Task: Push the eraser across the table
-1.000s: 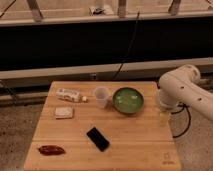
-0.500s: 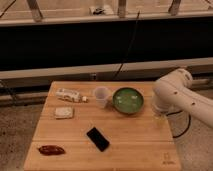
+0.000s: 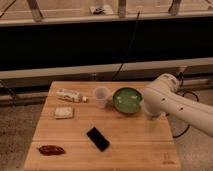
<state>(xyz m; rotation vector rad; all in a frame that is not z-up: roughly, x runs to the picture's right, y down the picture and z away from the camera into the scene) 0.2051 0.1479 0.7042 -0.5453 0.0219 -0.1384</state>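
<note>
A white robot arm (image 3: pixel 167 97) reaches in from the right and now sits further left and lower than a second ago; its rounded joint is just beside the green bowl (image 3: pixel 126 99). The gripper (image 3: pixel 151 113) is at the arm's lower end, over the right part of the bench (image 3: pixel 130 150); whether it is wide or narrow cannot be told.

The eraser (image 3: pixel 98 138), a flat black block, lies at an angle in the front middle of the bench, where it lay before, well apart from the gripper; the approach seems under way and the push not yet begun; the arm likely needs to come further left and down.

The bench is light wooden planks with a small dark mark (image 3: pixel 165 160) near the front right corner; a pale cup (image 3: pixel 101 96) stands left of the bowl; further left lie a white packet (image 3: pixel 69 95) and a pale square pad (image 3: pixel 63 112); a reddish-brown oblong thing (image 3: pixel 51 149) lies front left.

Behind runs a long black panel (image 3: pixel 60 50) under pale rails; a dark cable (image 3: pixel 129 47) hangs across it; the floor (image 3: pixel 20 125) is speckled.
</note>
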